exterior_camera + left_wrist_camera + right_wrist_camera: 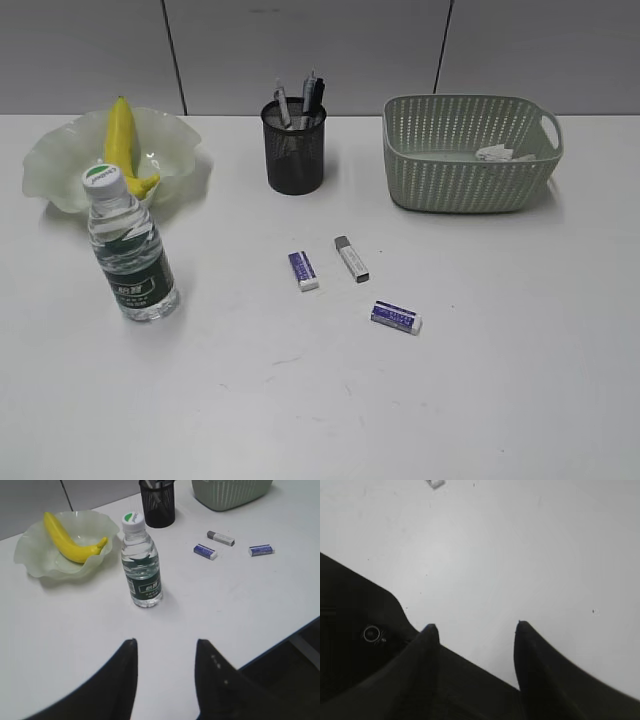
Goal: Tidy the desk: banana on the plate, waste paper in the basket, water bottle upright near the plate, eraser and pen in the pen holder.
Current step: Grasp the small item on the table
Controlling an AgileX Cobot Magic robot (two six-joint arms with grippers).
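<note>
Left gripper [166, 645]: two matte black fingers [120, 680], broad at base, tapering to blunt rounded tips; right-hand finger had a couple of tiny pale specks on its inner face. Right gripper [474, 626]: same black tapered fingers [535, 670], w/ a black body behind, incl. one small round silver-ringed screw or port [371, 633]. No cables or markings visible.

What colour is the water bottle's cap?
White with a green mark on top, on the water bottle; clearest in the left wrist view.

An office-like desk setting: white desk [480, 380], mesh pen holder [294, 150] with pens, plain grey panelled wall [300, 50]
</note>
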